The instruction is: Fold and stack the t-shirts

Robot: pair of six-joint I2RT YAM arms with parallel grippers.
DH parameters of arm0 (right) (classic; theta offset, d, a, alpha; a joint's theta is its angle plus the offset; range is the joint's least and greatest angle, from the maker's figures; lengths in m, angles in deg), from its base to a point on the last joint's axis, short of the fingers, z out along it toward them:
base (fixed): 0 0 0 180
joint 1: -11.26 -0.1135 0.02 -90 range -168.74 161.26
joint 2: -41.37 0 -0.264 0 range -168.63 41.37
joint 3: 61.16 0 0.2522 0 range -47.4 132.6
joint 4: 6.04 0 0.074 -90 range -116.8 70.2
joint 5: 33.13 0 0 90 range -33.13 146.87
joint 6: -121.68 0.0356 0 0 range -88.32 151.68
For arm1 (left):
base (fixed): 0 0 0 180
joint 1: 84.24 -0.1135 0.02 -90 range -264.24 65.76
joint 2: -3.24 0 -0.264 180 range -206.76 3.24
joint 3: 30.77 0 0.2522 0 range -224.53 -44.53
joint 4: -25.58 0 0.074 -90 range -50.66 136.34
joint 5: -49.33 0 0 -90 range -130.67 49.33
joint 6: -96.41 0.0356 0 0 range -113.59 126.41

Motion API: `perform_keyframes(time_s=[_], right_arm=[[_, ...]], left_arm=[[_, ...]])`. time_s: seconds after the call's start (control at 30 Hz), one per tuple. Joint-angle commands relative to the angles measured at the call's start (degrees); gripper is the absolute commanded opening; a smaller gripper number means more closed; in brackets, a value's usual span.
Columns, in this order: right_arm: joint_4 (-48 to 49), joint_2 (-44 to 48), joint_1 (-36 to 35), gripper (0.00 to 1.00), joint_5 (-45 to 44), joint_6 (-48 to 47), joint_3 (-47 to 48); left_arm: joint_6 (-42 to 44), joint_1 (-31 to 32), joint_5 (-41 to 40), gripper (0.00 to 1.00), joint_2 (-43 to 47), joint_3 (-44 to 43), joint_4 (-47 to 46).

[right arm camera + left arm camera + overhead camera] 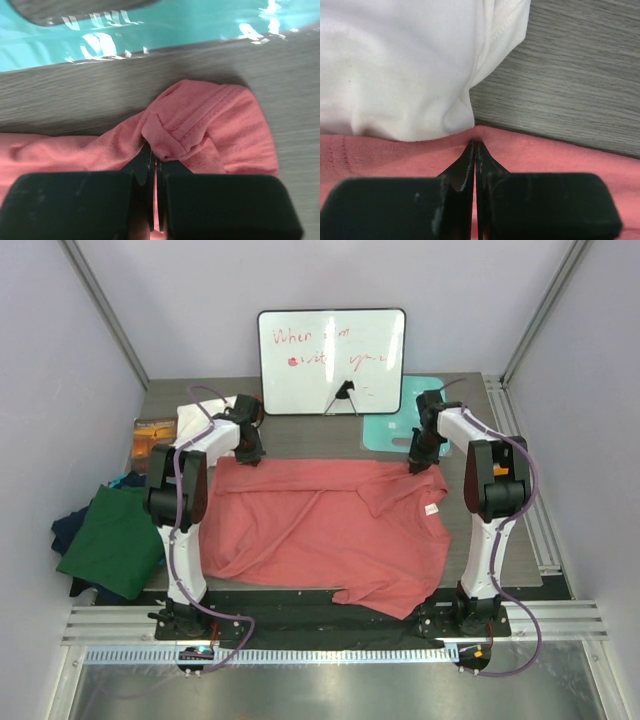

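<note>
You are pinching the far hem of the large salmon-pink cotton t-shirt (320, 525), lying spread across the bench (330, 432), with left gripper (474, 150) and right gripper (152, 159) both clamped on it, seemingly for an even fold.

One pink t-shirt (320, 530), one green t-shirt (115, 540), one whiteboard (332, 360), one mat (385, 432)

We see bright, even overhead light in the top view, with glare washing out writing on the whiteboard (332, 350) and only soft shadows. In the right wrist view white glare streaks the teal mat (200, 25), slightly blurred, while the left wrist view's table (570, 75) grain is sharp.
</note>
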Motion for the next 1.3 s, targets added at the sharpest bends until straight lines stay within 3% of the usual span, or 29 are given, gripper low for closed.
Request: perform_keyframes(time_s=[0.0,0.27,0.37,0.43,0.47,0.6,0.77,0.87,1.07,1.27], right_arm=[[-2.39,3.08,2.52,0.01,-4.69,-0.54,-2.94],[-2.48,1.95,5.34,0.01,-2.06,-0.89,-0.66],[-2.39,0.72,5.25,0.08,-1.17,-0.63,2.5],[-2.04,0.63,5.25,0.18,1.98,-0.62,4.96],[-1.78,1.15,5.33,0.24,2.95,-0.54,5.93],[-0.63,4.66,5.25,0.31,5.15,0.08,10.32],[-0.98,10.55,5.34,0.33,3.05,-0.36,12.27],[-2.39,14.24,5.69,0.35,1.38,-1.06,8.76],[2.43,21.89,8.41,0.42,1.1,-2.03,-12.04],[8.15,23.48,9.47,0.45,3.84,-1.42,-20.33]], left_arm=[[-0.62,-1.34,-5.64,0.0,-1.41,4.08,1.15],[0.08,-4.34,-5.3,0.0,-0.17,-0.22,3.61],[0.34,-4.86,-5.13,0.0,-1.58,-3.64,5.28],[0.78,-4.86,-4.95,0.01,-2.2,-6.02,6.16],[0.87,-4.86,-4.87,0.06,-2.72,-7.5,6.51],[1.49,-4.86,-5.21,0.22,-2.73,-10.32,7.82],[0.7,-4.86,-4.61,0.25,0.34,-11.3,8.88],[-0.01,-4.78,-2.59,0.26,4.12,-9.28,9.24],[-0.36,-4.78,-0.91,0.26,11.16,-1.03,8.45],[-0.01,-4.78,0.41,0.26,13.18,1.79,9.32]])
